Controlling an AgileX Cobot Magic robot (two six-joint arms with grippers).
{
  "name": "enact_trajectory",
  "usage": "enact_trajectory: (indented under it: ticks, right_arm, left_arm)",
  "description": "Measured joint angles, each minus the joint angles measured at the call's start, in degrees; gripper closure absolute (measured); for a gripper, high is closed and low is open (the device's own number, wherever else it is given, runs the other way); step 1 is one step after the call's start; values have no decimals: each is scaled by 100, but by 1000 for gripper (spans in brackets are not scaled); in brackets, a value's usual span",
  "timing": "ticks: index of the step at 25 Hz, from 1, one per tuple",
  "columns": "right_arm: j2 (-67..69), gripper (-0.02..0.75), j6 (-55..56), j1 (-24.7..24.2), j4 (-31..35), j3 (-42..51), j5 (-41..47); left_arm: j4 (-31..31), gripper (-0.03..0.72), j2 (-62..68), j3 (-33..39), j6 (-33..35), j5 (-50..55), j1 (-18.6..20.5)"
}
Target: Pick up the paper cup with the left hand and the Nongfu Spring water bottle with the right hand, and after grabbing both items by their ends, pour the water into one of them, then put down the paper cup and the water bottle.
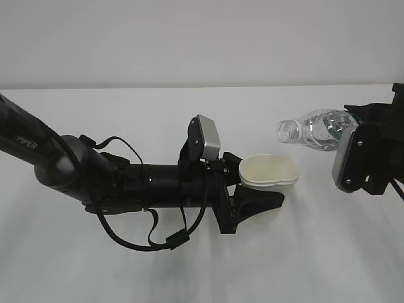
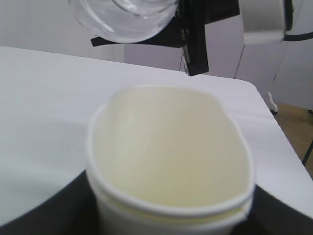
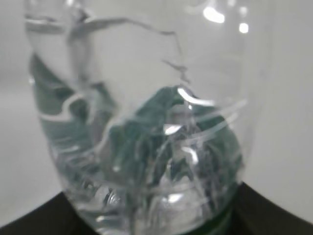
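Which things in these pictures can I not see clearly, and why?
- Cup base: left wrist view, cut off by the bottom edge.
- Bottle lower half: exterior view, hidden behind the right gripper.
- Water level: right wrist view, lost in blur and glare.

bottle [image 3: 146,147] base hidden in jaws
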Motion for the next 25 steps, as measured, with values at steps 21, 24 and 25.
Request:
enact_trajectory:
  ticks: [21, 24, 25]
  right_arm:
    - [0, 354, -546, 0, 287, 0, -24]
    - [0, 354, -577, 0, 287, 0, -61]
    - [0, 354, -586, 0, 287, 0, -73]
  left_arm:
    - [30, 251, 0, 0, -4, 0, 0]
    - [30, 251, 0, 0, -4, 0, 0]
    - [30, 251, 0, 0, -4, 0, 0]
